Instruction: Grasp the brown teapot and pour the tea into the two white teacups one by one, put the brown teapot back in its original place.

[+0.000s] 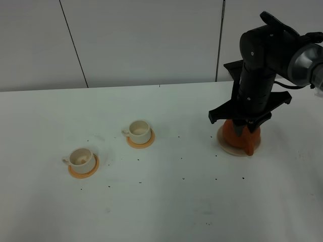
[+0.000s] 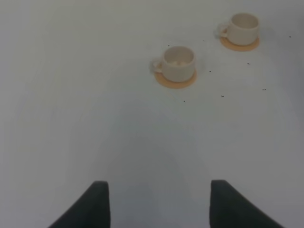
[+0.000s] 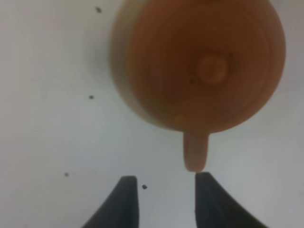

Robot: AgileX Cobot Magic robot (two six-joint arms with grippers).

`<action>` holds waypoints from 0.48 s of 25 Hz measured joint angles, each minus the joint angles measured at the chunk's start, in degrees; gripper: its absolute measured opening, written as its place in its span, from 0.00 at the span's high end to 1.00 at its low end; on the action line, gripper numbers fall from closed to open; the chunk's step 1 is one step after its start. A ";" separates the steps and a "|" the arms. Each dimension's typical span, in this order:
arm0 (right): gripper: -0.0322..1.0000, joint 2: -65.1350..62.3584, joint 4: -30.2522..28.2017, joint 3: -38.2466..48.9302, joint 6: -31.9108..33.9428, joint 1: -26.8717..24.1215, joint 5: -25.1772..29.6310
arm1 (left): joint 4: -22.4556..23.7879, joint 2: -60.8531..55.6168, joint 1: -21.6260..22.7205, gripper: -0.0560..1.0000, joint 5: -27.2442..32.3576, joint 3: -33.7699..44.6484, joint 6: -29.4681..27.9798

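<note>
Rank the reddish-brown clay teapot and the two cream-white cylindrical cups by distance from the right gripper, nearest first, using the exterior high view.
1. Reddish-brown clay teapot, directly below the right gripper, on the right.
2. Rear cream-white cup, left of the middle.
3. Front-left cream-white cup, farthest, towards the left edge.

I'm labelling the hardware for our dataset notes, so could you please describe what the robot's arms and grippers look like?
The right arm is glossy black with chunky rounded segments and a silver-grey joint cap. Both the left gripper and right gripper show dark, tapered fingers. No markings show.
</note>
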 joint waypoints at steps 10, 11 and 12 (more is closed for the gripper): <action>0.70 4.29 -0.18 0.00 2.41 -1.34 0.05 | 0.00 0.00 0.00 0.44 0.00 0.00 0.00; 0.70 4.38 -0.18 0.00 2.41 -1.34 0.05 | 0.00 0.00 0.00 0.44 0.00 0.00 0.00; 0.70 4.38 -0.18 0.00 2.41 -1.34 0.00 | 0.00 0.00 0.00 0.44 0.00 0.00 0.00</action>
